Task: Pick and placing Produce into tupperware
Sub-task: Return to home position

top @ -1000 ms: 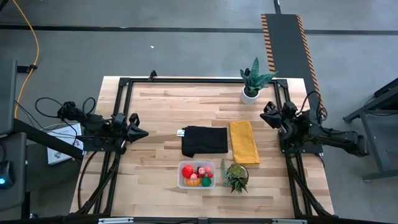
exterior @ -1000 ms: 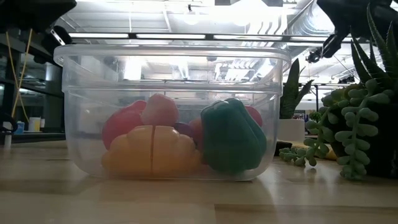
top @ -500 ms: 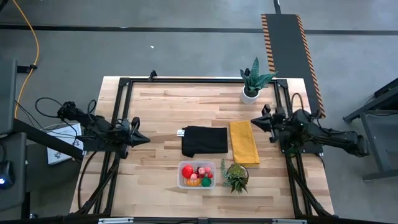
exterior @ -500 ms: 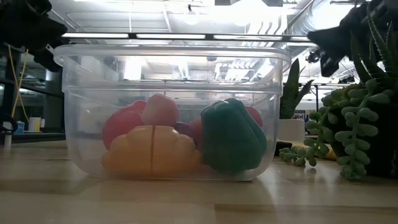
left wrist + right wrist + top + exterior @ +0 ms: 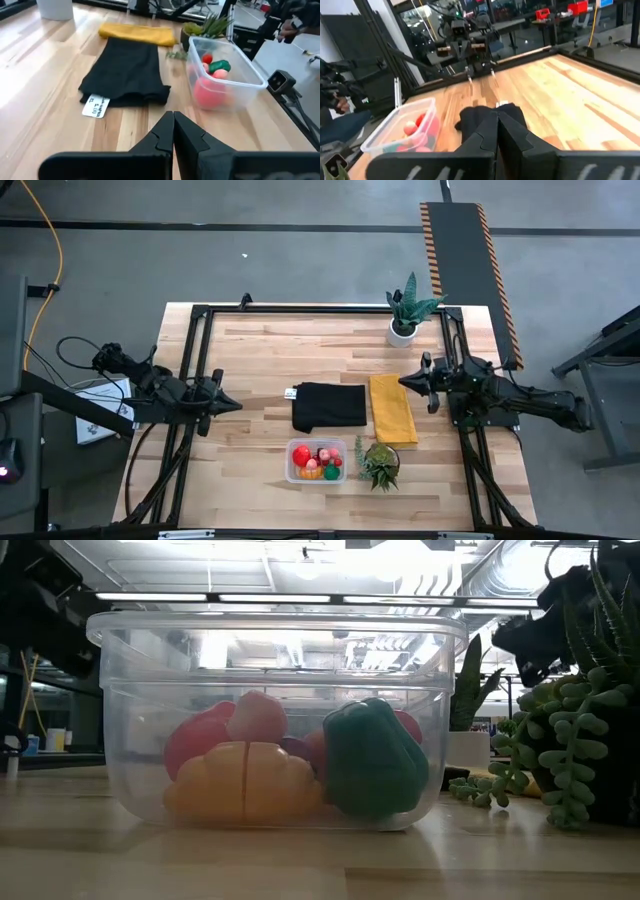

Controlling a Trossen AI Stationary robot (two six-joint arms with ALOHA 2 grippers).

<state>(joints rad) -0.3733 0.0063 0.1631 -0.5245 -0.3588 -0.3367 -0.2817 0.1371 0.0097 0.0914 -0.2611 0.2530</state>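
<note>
High view, both arms out wide: my left gripper (image 5: 232, 404) hangs near the tabletop's left edge, tip pointing inward. My right gripper (image 5: 405, 380) hangs toward the right edge, tip reaching over a corner of the yellow cloth (image 5: 392, 415).

On the left wrist view, my left fingers (image 5: 161, 134) are pressed tight together, gripping nothing and touching nothing. The right wrist view shows the same: right fingers (image 5: 484, 134) clamped flat on each other, empty.

Between the two tips lies the black cloth (image 5: 329, 406), mid-tabletop, edge to edge with the yellow one.

Low view now: the tub (image 5: 275, 650) stands upright by the middle of the front edge, well apart from both grippers. The produce (image 5: 316, 460) is inside it: a red piece (image 5: 195, 745), a pink one (image 5: 257, 715) on top, an orange-yellow one (image 5: 245, 785) against the near wall, and a green one (image 5: 372, 765) beside it.

A succulent (image 5: 379, 464) sits just beside the tub, toward the right edge. A potted plant (image 5: 403, 330) stands by the far edge, near the right corner.
</note>
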